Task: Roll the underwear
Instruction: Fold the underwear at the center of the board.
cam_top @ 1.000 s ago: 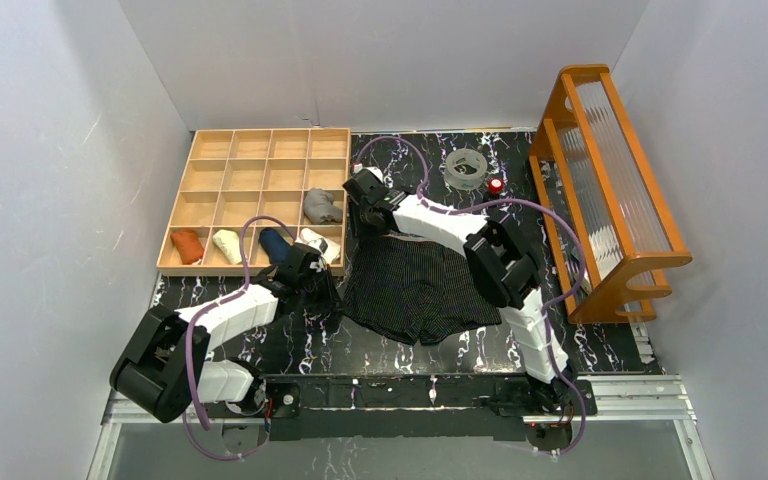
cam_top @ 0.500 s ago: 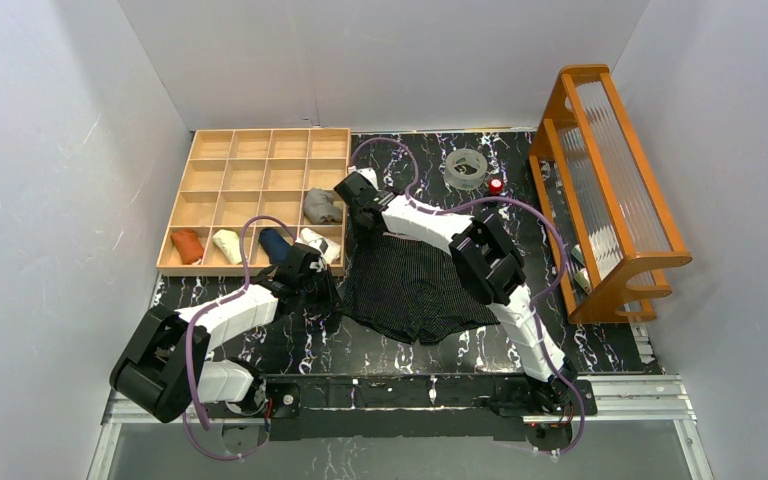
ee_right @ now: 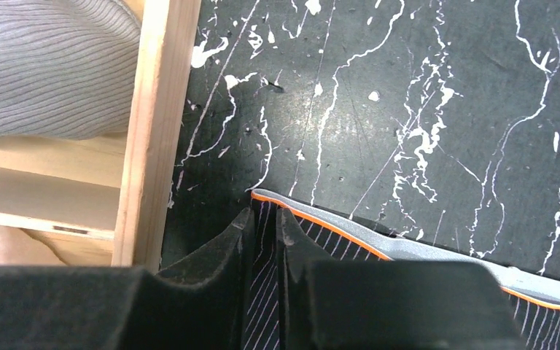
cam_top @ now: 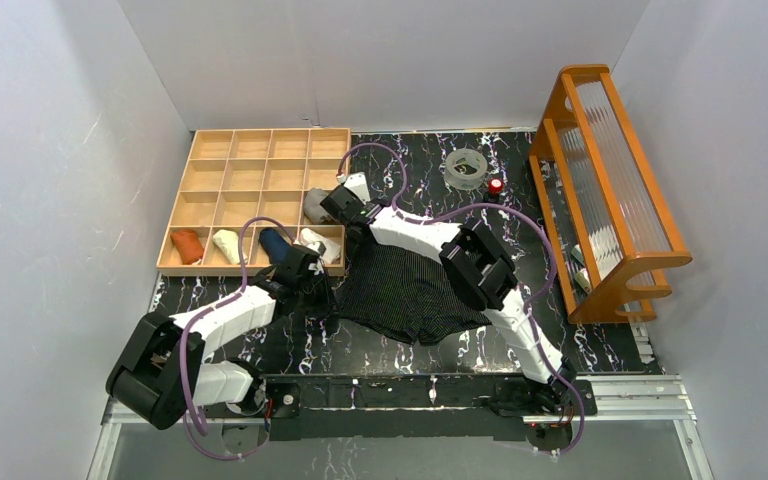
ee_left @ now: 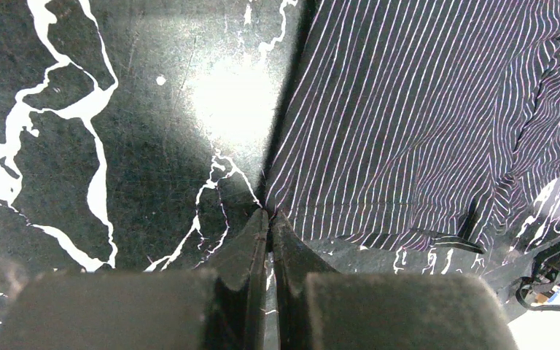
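The black striped underwear (cam_top: 412,288) lies spread flat on the dark marble table, and it fills the right of the left wrist view (ee_left: 423,124). My left gripper (cam_top: 327,297) (ee_left: 270,213) is shut, its tips pinching the cloth's near left corner. My right gripper (cam_top: 353,226) (ee_right: 262,214) is shut on the far left corner, just under the grey, orange-edged waistband (ee_right: 423,251), close beside the wooden tray's rim (ee_right: 146,131). The beige-grey underwear (cam_top: 321,207) (ee_right: 51,65) sits bunched in a tray compartment.
The wooden compartment tray (cam_top: 250,160) at the back left holds several small rolled cloths in its front row. A clear tape ring (cam_top: 466,168) and a small red-topped object (cam_top: 495,185) sit at the back. An orange wooden rack (cam_top: 610,190) stands at the right.
My right gripper has moved down a little, closing on the waistband corner. The left gripper has stayed at the near left corner.
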`<state>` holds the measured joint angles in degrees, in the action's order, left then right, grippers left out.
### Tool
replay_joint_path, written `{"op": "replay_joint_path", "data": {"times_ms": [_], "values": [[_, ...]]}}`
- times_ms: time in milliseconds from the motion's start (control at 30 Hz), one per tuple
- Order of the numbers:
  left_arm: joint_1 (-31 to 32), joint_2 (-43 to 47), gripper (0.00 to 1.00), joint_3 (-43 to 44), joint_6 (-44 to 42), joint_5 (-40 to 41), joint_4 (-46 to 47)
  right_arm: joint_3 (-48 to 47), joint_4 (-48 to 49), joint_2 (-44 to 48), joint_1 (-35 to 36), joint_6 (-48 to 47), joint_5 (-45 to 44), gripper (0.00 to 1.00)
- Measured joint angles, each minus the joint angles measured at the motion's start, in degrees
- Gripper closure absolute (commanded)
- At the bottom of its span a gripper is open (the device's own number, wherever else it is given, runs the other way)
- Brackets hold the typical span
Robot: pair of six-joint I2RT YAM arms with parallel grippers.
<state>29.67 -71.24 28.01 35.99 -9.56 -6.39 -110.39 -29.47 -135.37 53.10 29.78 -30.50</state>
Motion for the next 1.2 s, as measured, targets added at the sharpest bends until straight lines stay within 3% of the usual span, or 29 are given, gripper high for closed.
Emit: {"op": "replay_joint_path", "data": {"times_ms": [133,333,633,867,1100,1200], "values": [[0.0,0.1,1.00,0.0,0.0,0.1,-0.2,0.0,-0.1,-0.1,0.3,-0.1,-1.9,0.91],[0.0,0.1,1.00,0.3,0.0,0.1,-0.7,-2.3,-1.6,-0.9,0.3,-0.8,-1.2,0.98],[0.0,4.5,1.00,5.6,-1.3,-0.3,-5.3,-2.7,-2.3,0.9,-1.6,-1.1,10.0,0.99],[0.0,8.5,1.00,10.0,-2.8,-1.6,-9.1,8.2,3.0,13.7,-8.5,2.0,22.7,0.99],[0.6,6.4,1.00,14.6,-3.3,-8.3,-9.5,16.6,8.2,22.3,-15.1,3.6,31.1,0.99],[3.8,4.5,1.00,16.8,-1.2,-9.0,-7.8,21.4,9.8,25.1,-18.1,3.7,35.1,0.99]]}}
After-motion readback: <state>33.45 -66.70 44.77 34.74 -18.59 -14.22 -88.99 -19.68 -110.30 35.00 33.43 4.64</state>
